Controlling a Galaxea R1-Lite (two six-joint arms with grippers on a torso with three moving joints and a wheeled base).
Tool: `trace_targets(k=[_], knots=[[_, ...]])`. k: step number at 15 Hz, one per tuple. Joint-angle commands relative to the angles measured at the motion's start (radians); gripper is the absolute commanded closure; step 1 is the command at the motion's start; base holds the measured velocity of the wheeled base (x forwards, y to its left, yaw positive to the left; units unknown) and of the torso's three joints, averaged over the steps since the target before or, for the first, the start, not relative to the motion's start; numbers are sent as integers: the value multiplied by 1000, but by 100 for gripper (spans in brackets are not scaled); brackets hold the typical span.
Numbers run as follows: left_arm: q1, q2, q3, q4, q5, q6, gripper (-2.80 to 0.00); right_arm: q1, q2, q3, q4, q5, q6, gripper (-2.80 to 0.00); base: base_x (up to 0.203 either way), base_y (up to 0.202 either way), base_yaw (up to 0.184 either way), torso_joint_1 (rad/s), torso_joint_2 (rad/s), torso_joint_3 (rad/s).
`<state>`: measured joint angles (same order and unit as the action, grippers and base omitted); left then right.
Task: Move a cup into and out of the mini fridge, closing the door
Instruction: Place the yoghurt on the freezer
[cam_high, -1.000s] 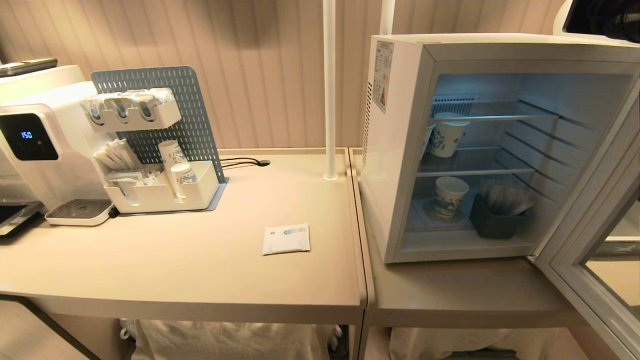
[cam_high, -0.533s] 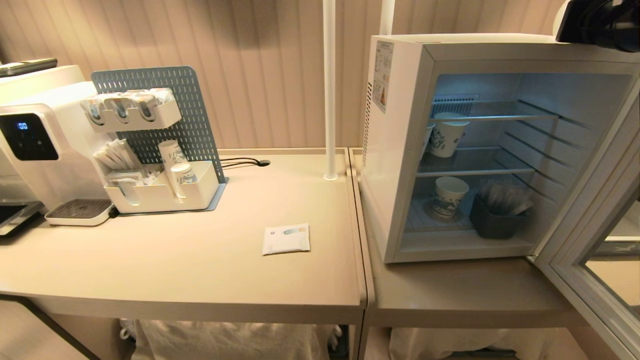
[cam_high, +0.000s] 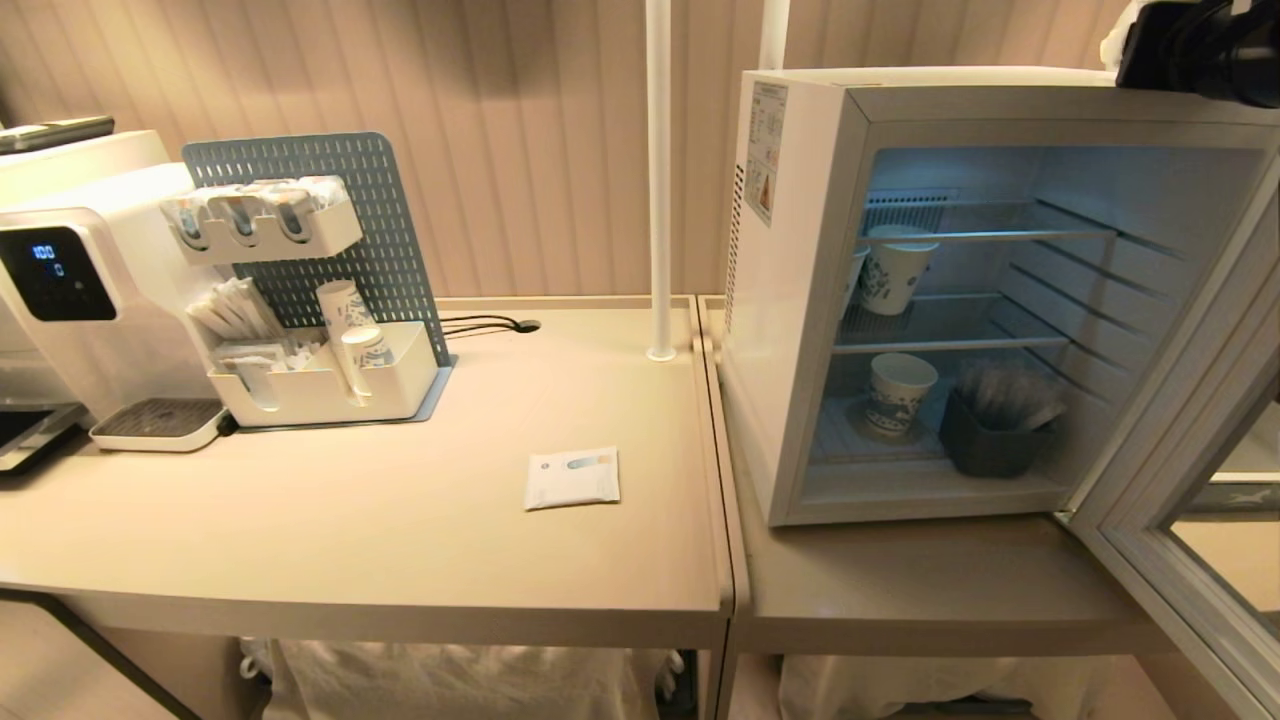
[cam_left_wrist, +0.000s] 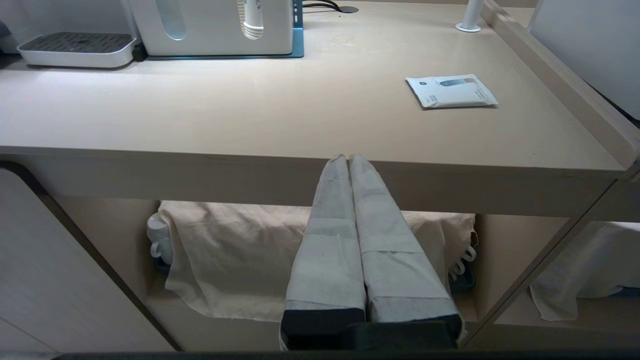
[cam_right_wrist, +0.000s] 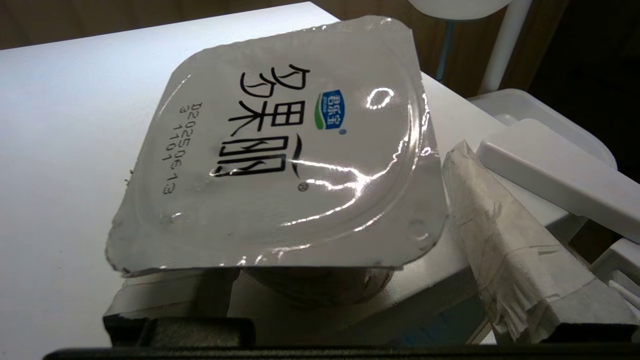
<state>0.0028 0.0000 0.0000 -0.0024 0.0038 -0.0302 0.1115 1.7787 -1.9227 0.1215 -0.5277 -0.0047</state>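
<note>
Sealed foil-lidded cup (cam_right_wrist: 280, 170) stands on the white top of the mini fridge (cam_high: 800, 300), between the fingers (cam_right_wrist: 520, 250) of the right gripper (cam_right_wrist: 320, 280), which are spread wide beside it, no grip visible. Fridge door (cam_high: 1180, 480) hangs open to the right; paper cups (cam_high: 898, 395) and a dark bin (cam_high: 985, 440) sit inside. Left gripper (cam_left_wrist: 348, 159) is parked below the table (cam_left_wrist: 250, 120) edge, fingers pressed together, empty; a white packet (cam_high: 572, 478) lies on the table.
</note>
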Motion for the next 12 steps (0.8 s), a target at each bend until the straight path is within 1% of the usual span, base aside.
trace_targets(k=[1,7,12], knots=[[0,2,3,-1,1,0,0,0,-30,15,1,-3,0,-280,0,0,0,0,0,0],[0,2,3,-1,1,-2,0,1,-104,102,-5,-2,0,-280,0,0,0,0,0,0],[0,2,3,-1,1,-2,0,0,-88,91,-6,6,-3,-280,0,0,0,0,0,0]])
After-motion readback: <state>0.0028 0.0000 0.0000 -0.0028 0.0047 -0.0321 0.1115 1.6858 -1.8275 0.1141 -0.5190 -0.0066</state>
